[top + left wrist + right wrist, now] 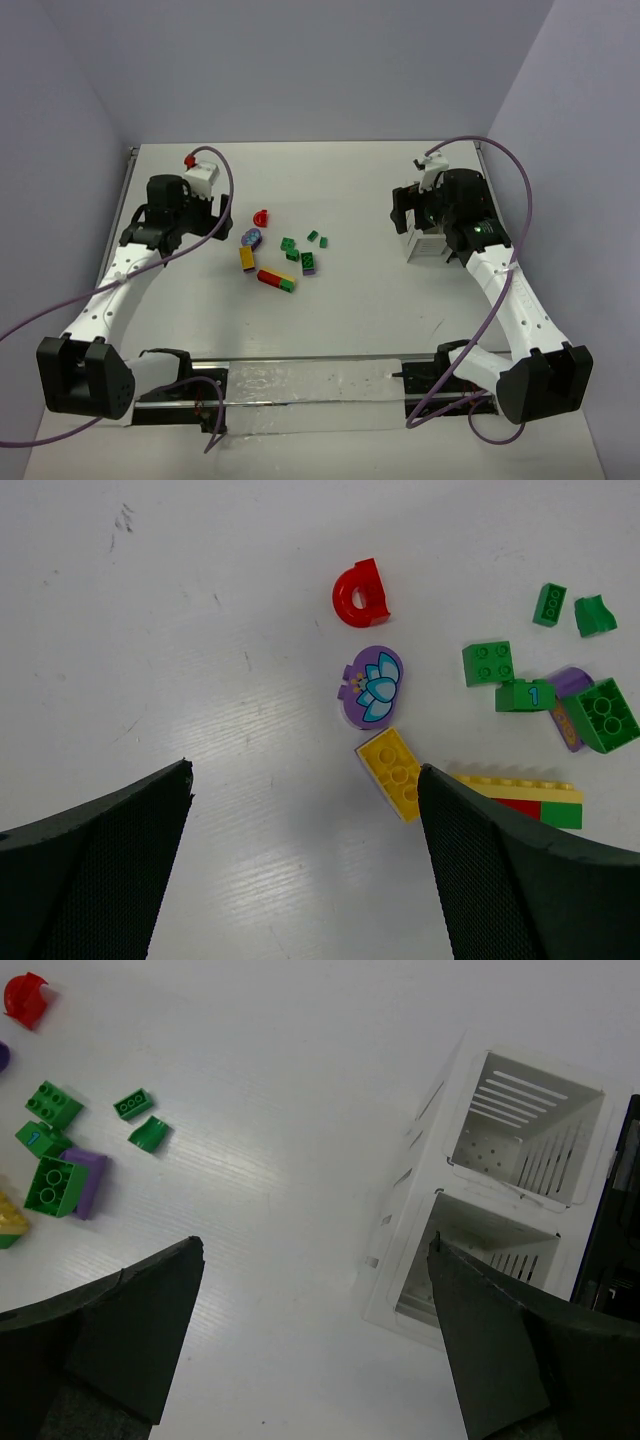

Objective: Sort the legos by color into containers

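The legos lie in a loose group at table centre: a red curved piece, a purple lotus piece, a yellow plate, a yellow-red-green stack, several green bricks and a green brick on a purple one. My left gripper is open and empty, just left of the yellow plate. My right gripper is open and empty beside the white slatted box, whose two visible compartments look empty.
A black edge, likely the black tray, shows right of the white box; in the top view it is hidden by the right arm. Purple cables loop from both arms. Walls close the table at the back and sides.
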`<action>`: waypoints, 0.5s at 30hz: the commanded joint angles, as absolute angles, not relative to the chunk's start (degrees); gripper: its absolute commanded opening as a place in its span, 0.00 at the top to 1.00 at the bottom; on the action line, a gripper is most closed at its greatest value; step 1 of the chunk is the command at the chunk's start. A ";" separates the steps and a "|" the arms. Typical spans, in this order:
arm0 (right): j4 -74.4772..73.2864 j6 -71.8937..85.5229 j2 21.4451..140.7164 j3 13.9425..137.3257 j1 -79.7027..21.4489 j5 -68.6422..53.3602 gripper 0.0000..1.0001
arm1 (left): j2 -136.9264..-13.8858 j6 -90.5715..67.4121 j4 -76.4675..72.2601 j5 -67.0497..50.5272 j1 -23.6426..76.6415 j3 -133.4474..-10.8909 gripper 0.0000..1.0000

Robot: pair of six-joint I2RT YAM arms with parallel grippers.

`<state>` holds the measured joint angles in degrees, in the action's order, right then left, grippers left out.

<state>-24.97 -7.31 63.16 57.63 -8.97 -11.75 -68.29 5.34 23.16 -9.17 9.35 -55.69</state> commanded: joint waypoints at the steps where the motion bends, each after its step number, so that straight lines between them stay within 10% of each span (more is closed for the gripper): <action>1: -24.42 -6.86 63.28 59.06 -8.77 -12.20 0.00 | -66.55 6.66 21.57 -8.38 10.12 -55.21 0.01; 15: -24.94 -6.59 63.54 59.33 -8.71 -12.13 0.00 | -75.34 9.00 24.98 -3.72 20.05 -58.78 0.03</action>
